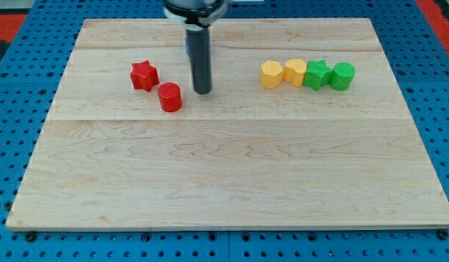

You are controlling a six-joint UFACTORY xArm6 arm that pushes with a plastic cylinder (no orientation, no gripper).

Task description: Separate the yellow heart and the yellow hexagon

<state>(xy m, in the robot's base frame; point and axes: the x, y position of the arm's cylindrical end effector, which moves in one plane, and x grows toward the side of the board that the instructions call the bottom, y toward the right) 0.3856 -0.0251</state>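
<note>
On the desk (231,189), going from the view's left: a red star (144,75) and a red cylinder (169,97), then my tip (202,91) just right of the cylinder; there are no fingers, only a bare rod. Well to the right, the yellow hexagon (271,74) touches the yellow heart (295,72), which abuts a green star (317,74) and green cylinder (343,76). Risk: pushing the heart rightward would likely drag both greens along.

Tip (202,91) just right of red cylinder (169,97), near red star (144,75); well apart at right, touching row: yellow hexagon (271,74), yellow heart (295,71), green star (317,74), green cylinder (342,76).
</note>
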